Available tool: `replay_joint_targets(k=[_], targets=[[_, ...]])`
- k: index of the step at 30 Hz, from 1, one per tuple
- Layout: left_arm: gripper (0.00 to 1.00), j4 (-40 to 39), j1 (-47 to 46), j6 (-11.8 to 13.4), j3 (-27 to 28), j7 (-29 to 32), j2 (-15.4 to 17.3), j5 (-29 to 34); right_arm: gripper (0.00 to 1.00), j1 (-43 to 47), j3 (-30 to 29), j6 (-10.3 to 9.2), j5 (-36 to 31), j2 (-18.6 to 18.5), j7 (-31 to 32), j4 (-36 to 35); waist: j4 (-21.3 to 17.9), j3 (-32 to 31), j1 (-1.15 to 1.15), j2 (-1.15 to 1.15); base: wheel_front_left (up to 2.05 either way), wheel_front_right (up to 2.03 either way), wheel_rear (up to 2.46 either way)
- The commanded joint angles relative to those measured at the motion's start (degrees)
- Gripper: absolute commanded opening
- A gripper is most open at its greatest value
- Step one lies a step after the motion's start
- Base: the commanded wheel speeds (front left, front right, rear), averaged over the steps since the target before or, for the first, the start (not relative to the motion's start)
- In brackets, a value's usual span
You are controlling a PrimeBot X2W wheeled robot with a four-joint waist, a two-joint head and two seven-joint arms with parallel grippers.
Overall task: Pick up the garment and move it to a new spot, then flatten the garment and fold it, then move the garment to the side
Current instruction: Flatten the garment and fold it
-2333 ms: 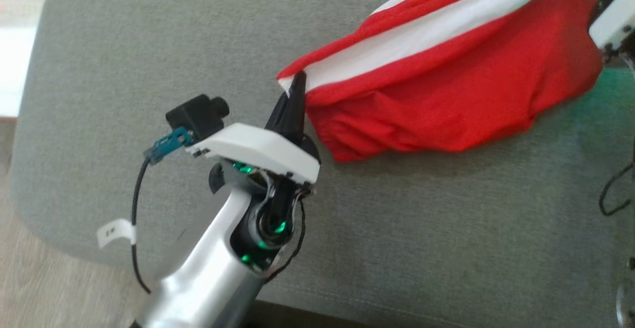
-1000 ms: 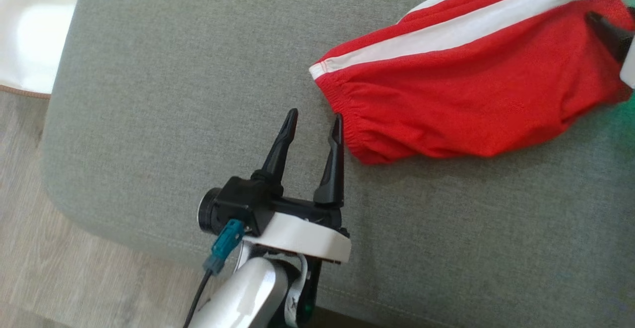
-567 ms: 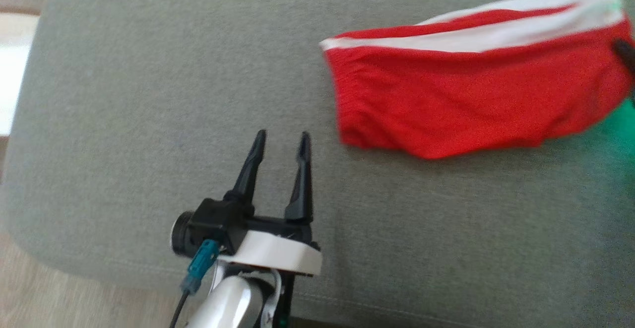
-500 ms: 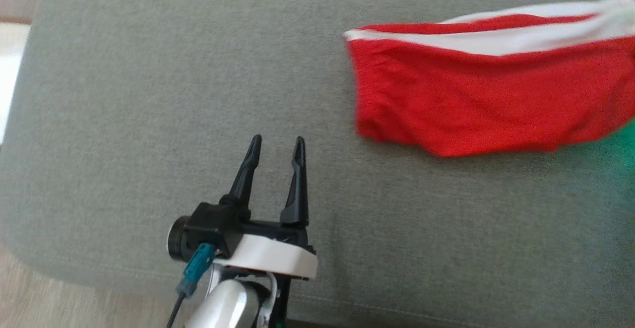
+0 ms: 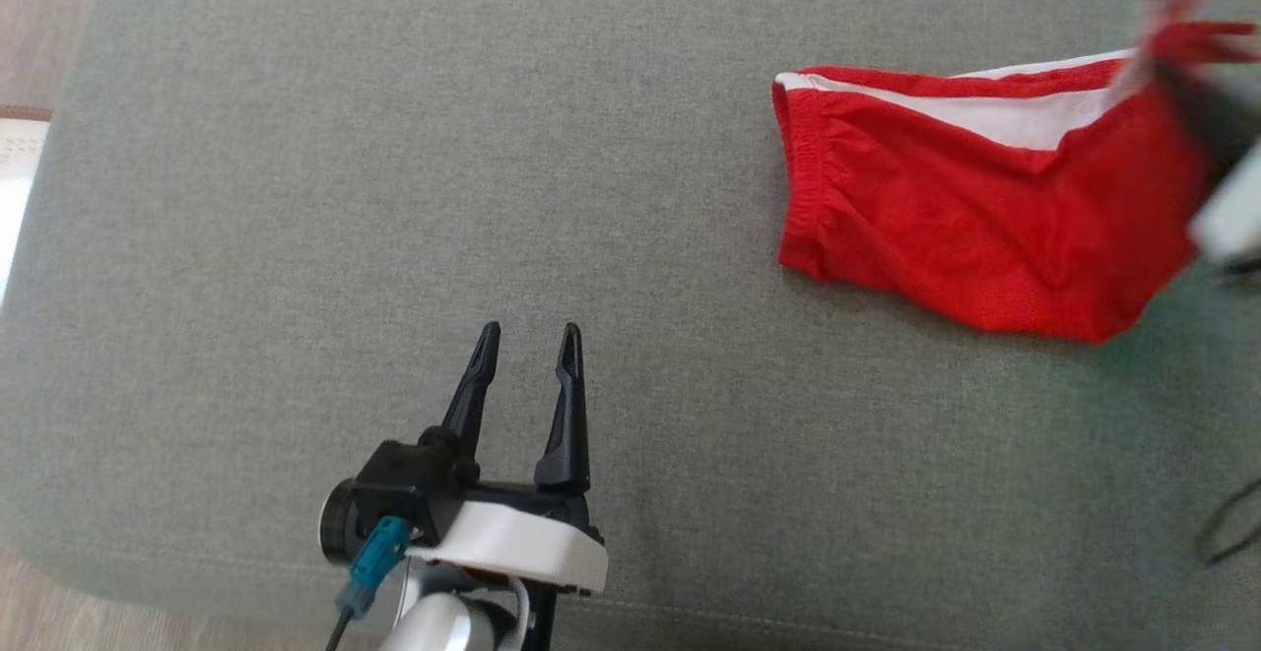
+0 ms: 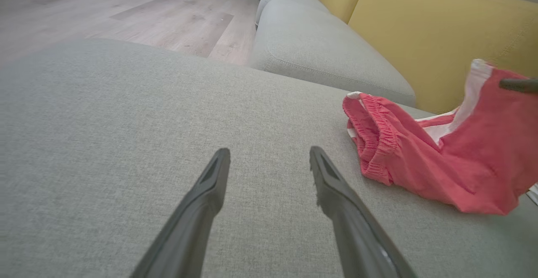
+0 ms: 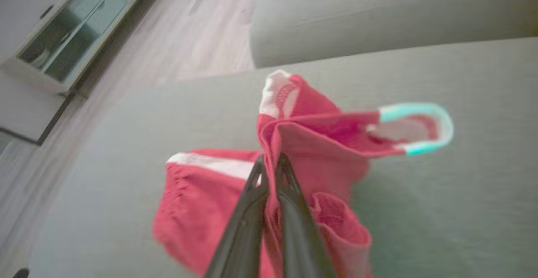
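Red shorts point(image 5: 965, 237) with a white stripe are seen on the grey cushion point(image 5: 394, 188), toward its far right part. 1 end of them is held up off the cushion, pinched between the 2 closed fingers of the right gripper point(image 7: 271, 162). Their gathered elastic edge rests on the cushion. The left gripper point(image 5: 527, 346) is held over the cushion's near edge, its 2 fingers spread wide with nothing between them, well apart from the shorts.

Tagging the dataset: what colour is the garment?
The garment is red with a white stripe; clearest in head view.
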Motion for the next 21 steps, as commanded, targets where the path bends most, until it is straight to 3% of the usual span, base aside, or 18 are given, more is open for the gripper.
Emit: replay_joint_targets(k=[1,5,9,21], targets=[[1.0,-1.98,-0.32,-0.09,1.96,-0.7,0.15,0.34,0.0,1.33,3.76,0.39,-0.58,1.68,1.03,-3.67,0.49,-0.44,0.0,0.0,0.0,0.0,0.0],[1.0,-2.16,-0.46,-0.21,1.82,-0.7,0.15,0.59,0.0,2.72,11.42,0.39,-3.3,7.95,0.4,-3.86,1.98,-0.66,0.0,0.0,0.0,0.0,0.0],[1.0,-1.79,-0.8,-0.4,0.83,-0.7,0.15,0.46,0.0,2.93,14.18,0.39,-6.94,11.79,-4.33,0.7,4.32,-1.05,0.0,0.0,0.0,0.0,0.0],[1.0,-1.09,0.94,-0.11,0.31,-0.7,0.15,0.3,0.0,-0.49,13.13,0.39,-8.87,13.38,-14.61,11.02,7.53,-2.77,0.0,0.0,0.0,0.0,0.0]])
